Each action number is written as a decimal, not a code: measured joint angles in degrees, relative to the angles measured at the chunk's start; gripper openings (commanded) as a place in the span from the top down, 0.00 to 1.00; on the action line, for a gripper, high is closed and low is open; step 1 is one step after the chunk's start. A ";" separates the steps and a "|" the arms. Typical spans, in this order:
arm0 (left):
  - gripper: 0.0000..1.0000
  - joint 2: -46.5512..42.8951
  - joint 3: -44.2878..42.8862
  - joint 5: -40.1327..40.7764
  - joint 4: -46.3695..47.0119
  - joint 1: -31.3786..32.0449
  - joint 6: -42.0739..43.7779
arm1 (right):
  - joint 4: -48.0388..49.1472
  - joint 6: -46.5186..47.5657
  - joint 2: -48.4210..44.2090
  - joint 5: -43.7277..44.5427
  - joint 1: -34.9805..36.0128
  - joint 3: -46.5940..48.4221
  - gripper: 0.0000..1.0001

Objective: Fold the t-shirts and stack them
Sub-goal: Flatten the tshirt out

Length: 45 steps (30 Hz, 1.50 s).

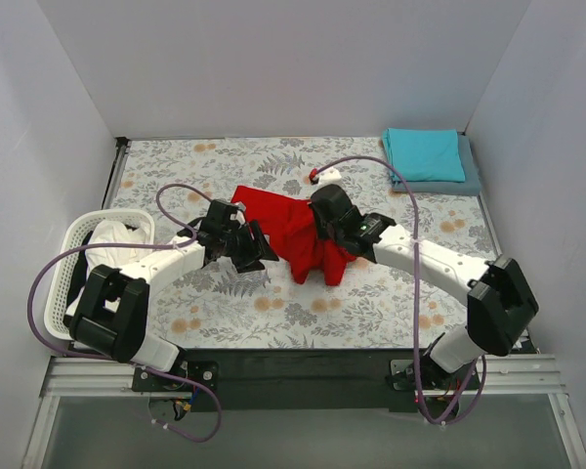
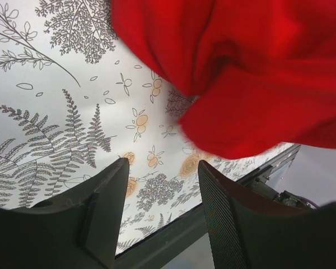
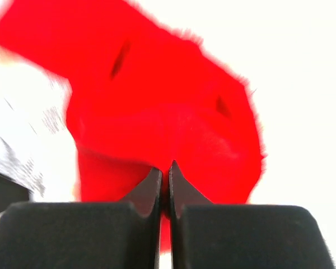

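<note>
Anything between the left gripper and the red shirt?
Nothing; the left wrist view shows only bare floral tablecloth between the left gripper and the red shirt.

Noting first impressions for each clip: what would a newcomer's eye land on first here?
The bright red t-shirt, bunched in the middle of the floral table, stands out most; the right claw is shut on its cloth while the left claw stands open and empty beside it. In the far right corner a folded teal t-shirt lies on a grey-blue t-shirt, and a white lattice basket sits at the left edge.
</note>
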State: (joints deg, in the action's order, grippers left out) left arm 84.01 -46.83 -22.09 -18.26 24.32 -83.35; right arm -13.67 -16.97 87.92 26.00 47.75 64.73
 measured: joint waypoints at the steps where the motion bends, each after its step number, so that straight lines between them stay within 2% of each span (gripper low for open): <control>1: 0.48 0.02 0.02 0.00 0.07 0.04 0.00 | -0.63 0.55 -1.55 1.03 -0.22 1.51 0.99; 7: 0.48 1.77 -1.09 0.31 0.74 0.07 -0.90 | -2.08 3.74 -14.25 7.19 -2.49 8.76 0.99; 12: 0.47 7.43 -4.61 0.68 2.36 0.09 -2.67 | -2.40 5.20 -20.90 10.03 -6.19 9.55 0.99; 18: 0.46 12.96 -7.45 -0.87 6.05 1.53 -4.46 | -4.50 5.25 -20.68 9.84 -7.63 8.00 0.99; 26: 0.44 13.68 -8.61 -3.54 14.91 9.64 -4.48 | -6.45 5.27 -20.41 9.57 -7.87 7.45 0.99; 27: 0.42 13.88 -8.63 -3.69 16.26 10.67 -4.52 | -6.45 5.27 -20.41 9.53 -7.89 7.45 0.99; 28: 0.35 14.23 -8.61 -3.74 17.66 11.54 -4.61 | -6.47 5.27 -20.41 9.40 -7.89 7.45 0.99; 32: 0.21 17.14 -8.63 -2.32 22.25 13.42 -5.62 | -6.69 5.22 -20.41 8.66 -7.93 7.48 0.99; 39: 0.19 25.90 -12.50 1.25 27.91 15.37 -7.04 | -7.87 5.18 -20.41 7.82 -8.00 7.48 0.99; 45: 0.24 29.66 -15.02 3.41 34.49 18.58 -9.07 | -9.09 4.98 -20.70 7.39 -8.00 7.45 0.99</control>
State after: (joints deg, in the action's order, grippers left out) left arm 113.67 -61.84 -18.68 16.23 42.89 -92.42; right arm -22.76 -11.99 67.22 33.39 39.75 72.18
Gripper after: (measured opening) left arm 0.788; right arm 0.046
